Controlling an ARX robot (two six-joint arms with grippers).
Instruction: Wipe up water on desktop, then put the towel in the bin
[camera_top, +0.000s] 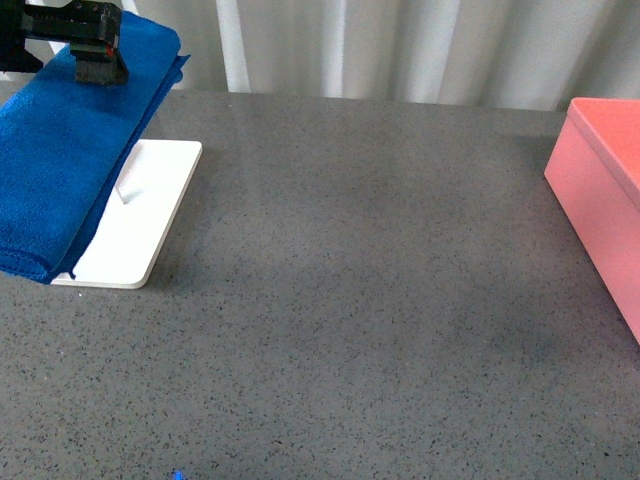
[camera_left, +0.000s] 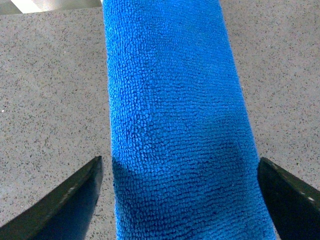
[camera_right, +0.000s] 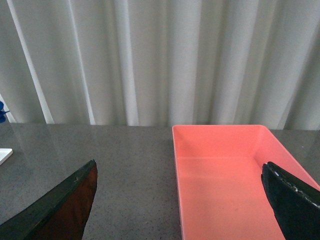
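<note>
Front: shows towel (camera_top: 60, 170) draped far left, overlapping white tray (camera_top: 140, 220), left pincer (camera_top: 98, 62) above its far end. Leaves broad worktop (camera_top: 350, 300) between tray edge and bin (camera_top: 600, 190) at right edge.
Left wrist: straddles towel, released, fingers (camera_left: 70, 200) clear of both towel edges.
Right wrist: finds right pincer (camera_right: 178, 167) spread wide, facing bin's open top.

left gripper (camera_left: 180, 197) fingers spread wide | right gripper (camera_right: 180, 200) fingers spread wide
</note>
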